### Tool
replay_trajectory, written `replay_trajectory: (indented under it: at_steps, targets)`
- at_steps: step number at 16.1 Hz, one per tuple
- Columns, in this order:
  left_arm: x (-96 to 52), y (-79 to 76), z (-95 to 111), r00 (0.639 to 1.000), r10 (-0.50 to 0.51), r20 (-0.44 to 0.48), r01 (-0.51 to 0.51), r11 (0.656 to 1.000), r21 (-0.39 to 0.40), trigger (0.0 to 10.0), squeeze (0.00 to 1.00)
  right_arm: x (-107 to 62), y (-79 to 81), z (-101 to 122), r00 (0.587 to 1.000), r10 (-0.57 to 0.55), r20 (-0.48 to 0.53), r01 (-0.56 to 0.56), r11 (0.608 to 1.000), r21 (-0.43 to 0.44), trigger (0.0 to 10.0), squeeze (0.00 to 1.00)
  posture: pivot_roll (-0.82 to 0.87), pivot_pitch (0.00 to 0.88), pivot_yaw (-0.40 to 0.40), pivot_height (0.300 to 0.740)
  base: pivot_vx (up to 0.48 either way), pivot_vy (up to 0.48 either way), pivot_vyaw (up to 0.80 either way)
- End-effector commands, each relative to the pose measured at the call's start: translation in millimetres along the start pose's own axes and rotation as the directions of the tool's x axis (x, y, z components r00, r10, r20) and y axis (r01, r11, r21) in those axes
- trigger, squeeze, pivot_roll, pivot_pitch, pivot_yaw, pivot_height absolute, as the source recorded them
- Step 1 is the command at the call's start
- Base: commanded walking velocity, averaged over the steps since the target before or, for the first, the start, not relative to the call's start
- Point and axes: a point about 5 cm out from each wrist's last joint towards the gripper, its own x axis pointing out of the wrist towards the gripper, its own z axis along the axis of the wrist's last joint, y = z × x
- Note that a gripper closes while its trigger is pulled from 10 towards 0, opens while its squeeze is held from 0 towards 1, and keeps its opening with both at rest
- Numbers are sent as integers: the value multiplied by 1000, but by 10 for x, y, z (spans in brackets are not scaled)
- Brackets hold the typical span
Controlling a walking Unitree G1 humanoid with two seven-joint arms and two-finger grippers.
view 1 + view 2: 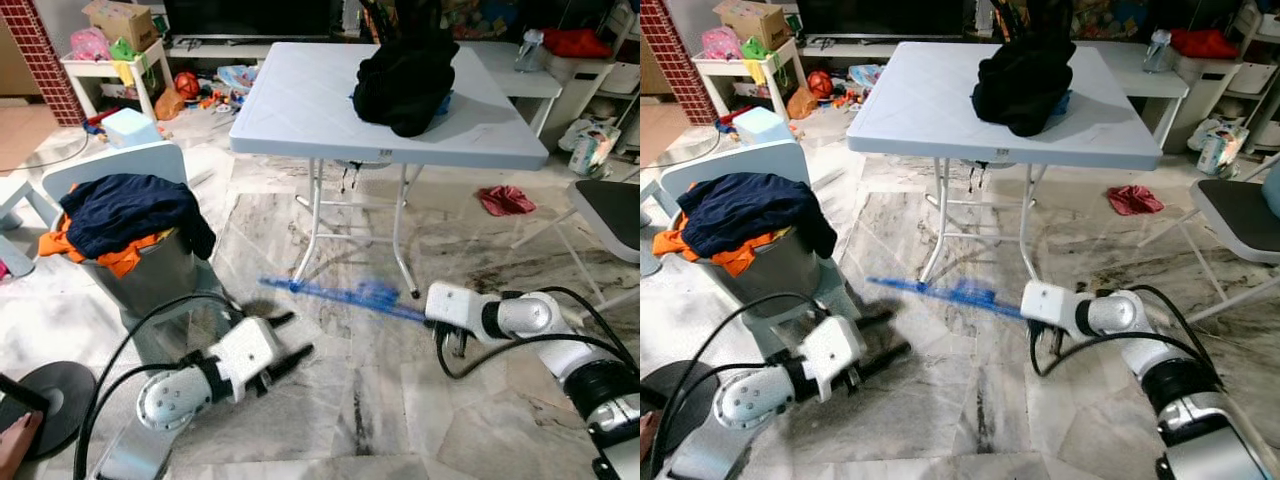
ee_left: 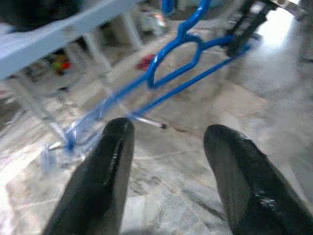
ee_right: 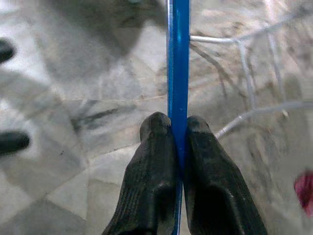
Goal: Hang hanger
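A blue plastic hanger (image 1: 350, 294) hangs well above the marble floor in front of the table legs, blurred in the head views. My right gripper (image 3: 178, 123) is shut on one end of its bar (image 3: 178, 58), reaching in from the right (image 1: 428, 312). My left gripper (image 1: 292, 338) hovers well above the floor on the left, open and holding nothing. Seen between its two fingers (image 2: 112, 161), the hanger (image 2: 176, 54) lies further ahead, apart from them.
A white folding table (image 1: 300, 110) stands ahead with a black garment (image 1: 405, 75) on it. A bin heaped with clothes (image 1: 130, 225) is at the left, and a chair (image 1: 610, 215) at the right. A red cloth (image 1: 505, 200) lies on the floor.
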Motion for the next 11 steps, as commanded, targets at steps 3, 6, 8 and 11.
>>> replay_trajectory:
  at_steps: [3,6,8,11]
  targets:
    - [29,157,-5,962,273,12,-271,959,-84,10000,1000,42,-139,-61,949,-314,-23,294,860,417,0,0,-79,0,-33,740,0,0,0]
    - [32,266,-33,897,441,-20,-438,884,-162,10000,1000,78,-62,-141,931,-360,-57,297,660,690,78,0,-85,0,-33,740,0,0,0]
    - [-19,319,-81,826,562,-53,-556,794,-248,10000,1000,39,-14,-207,889,-444,-111,353,510,784,4745,0,-88,0,-37,740,0,0,0]
    - [-55,364,-113,766,637,-80,-625,712,-320,10000,1000,-16,68,-321,833,-495,-248,448,339,827,10000,0,-91,0,-38,740,0,0,0]
